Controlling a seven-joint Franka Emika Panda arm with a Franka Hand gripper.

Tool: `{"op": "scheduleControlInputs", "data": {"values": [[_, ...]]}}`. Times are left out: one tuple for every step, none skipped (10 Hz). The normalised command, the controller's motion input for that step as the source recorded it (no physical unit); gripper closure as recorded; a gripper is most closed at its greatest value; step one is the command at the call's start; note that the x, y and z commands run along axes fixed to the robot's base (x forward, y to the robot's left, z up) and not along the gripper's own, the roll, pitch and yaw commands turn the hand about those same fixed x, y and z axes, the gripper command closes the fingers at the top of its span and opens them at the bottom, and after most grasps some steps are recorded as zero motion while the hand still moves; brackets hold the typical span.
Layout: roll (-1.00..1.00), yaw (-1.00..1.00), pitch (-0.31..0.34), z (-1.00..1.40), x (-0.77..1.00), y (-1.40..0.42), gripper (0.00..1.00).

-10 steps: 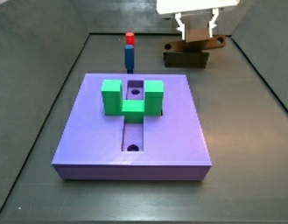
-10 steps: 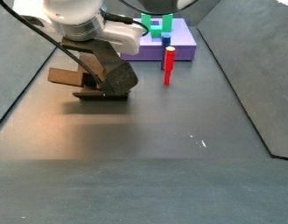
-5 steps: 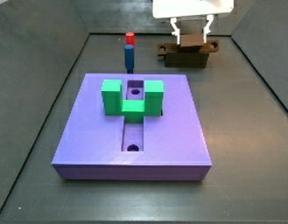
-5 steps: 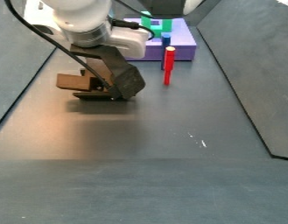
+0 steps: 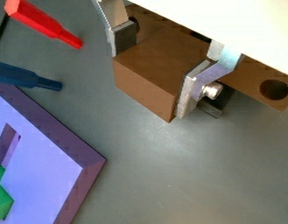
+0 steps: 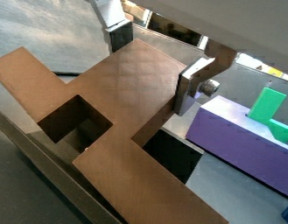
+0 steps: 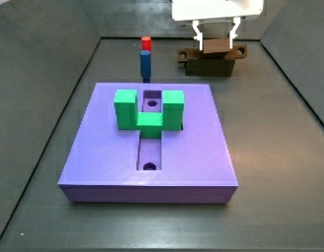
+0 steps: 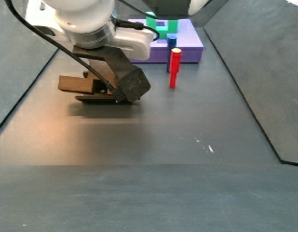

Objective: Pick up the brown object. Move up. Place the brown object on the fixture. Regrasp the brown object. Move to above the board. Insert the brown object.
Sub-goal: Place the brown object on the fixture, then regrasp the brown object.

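Observation:
The brown object (image 7: 212,51) rests on the fixture (image 7: 211,67) at the far right, and it juts out past the fixture (image 8: 105,98) in a side view (image 8: 77,84). My gripper (image 7: 215,39) stands over it, and its fingers press both sides of the bar's raised middle in both wrist views (image 5: 161,63) (image 6: 156,59). The bar's round hole (image 5: 272,87) shows beyond one finger. The purple board (image 7: 98,148) with its green U-shaped block (image 7: 149,110) lies nearer in that side view. In the other side view the board (image 8: 187,50) lies farther off.
A blue upright peg and a red one stand between the board and the fixture, and they also show in a side view (image 8: 174,68). Dark walls border the floor on both sides. The board's corner (image 5: 41,157) shows in a wrist view.
From one second ago to half a second ago, the gripper lowered the brown object and levelled it onto the fixture. Nothing has visibly moved since.

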Motion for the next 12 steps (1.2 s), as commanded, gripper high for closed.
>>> {"op": "scheduleControlInputs", "data": {"values": [[0.0, 0.0, 0.0, 0.0, 0.0, 0.0, 0.0], [0.64, 0.19, -0.12, 0.68, 0.0, -0.09, 0.0], [0.84, 0.27, -0.254, 0.63, 0.0, -0.12, 0.0], [0.94, 0.35, -0.197, 0.59, 0.0, -0.13, 0.0], [1.0, 0.37, -0.091, 0.44, 0.0, -0.15, 0.0], [1.0, 0.37, 0.0, 0.19, 0.0, -0.05, 0.0], [1.0, 0.36, 0.117, 0.0, 0.0, 0.0, 0.0], [1.0, 0.34, 0.214, 0.0, 0.0, 0.0, 0.0], [1.0, 0.13, 0.263, 0.07, 0.0, 0.0, 0.0], [1.0, 0.0, 0.183, 0.03, 0.14, 0.0, 0.0], [1.0, -0.18, 0.069, 0.0, 0.0, 0.03, 0.0], [1.0, -0.29, 0.0, 0.0, 0.0, 0.05, 0.0]]}}
